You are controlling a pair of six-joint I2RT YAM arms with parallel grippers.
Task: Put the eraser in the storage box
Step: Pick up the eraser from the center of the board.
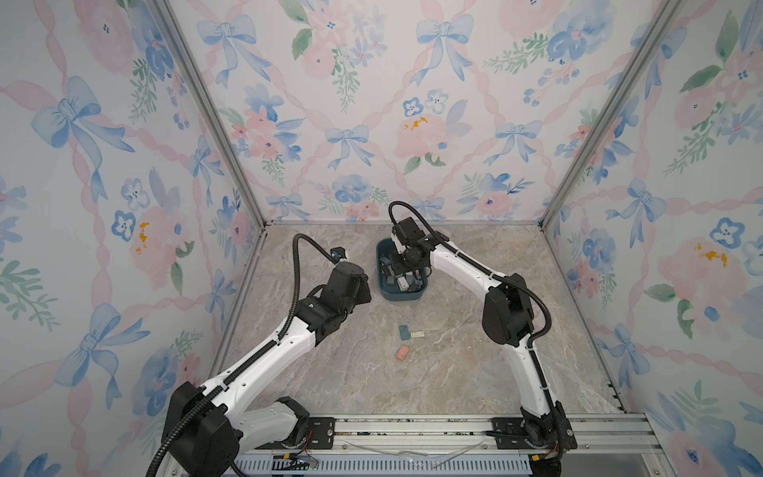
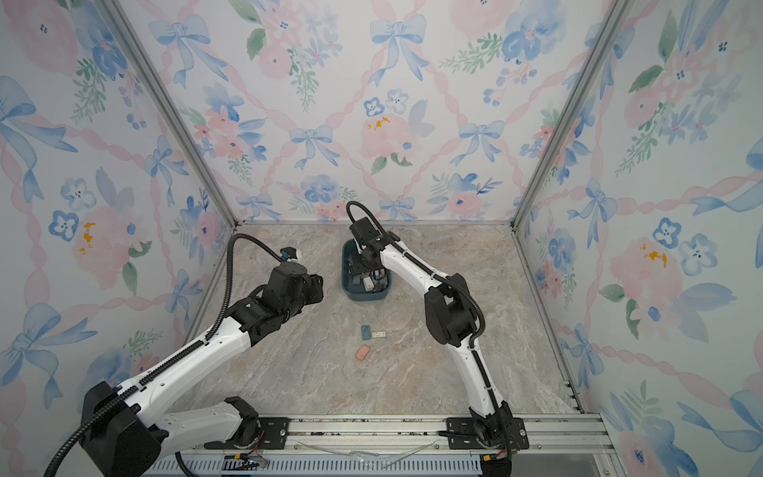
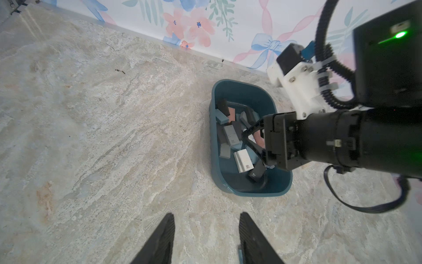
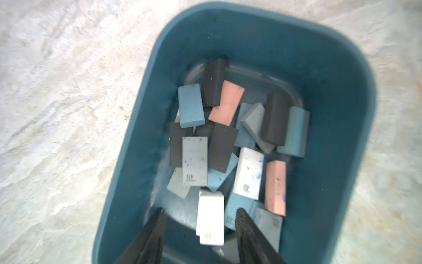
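My right pincer (image 4: 200, 209) stands open over the storage box (image 4: 342, 114). The white eraser (image 4: 211, 219) lies inside, between the jaws.

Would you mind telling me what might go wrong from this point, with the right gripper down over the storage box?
1. The right gripper stands open low over the storage box, astride a white eraser; lifting off-line might snag it or the wall.
2. The left gripper hovers open beside the box; the two could clash.
3. On the table, the blue eraser and pale eraser lie close together; grasping one could push the other.
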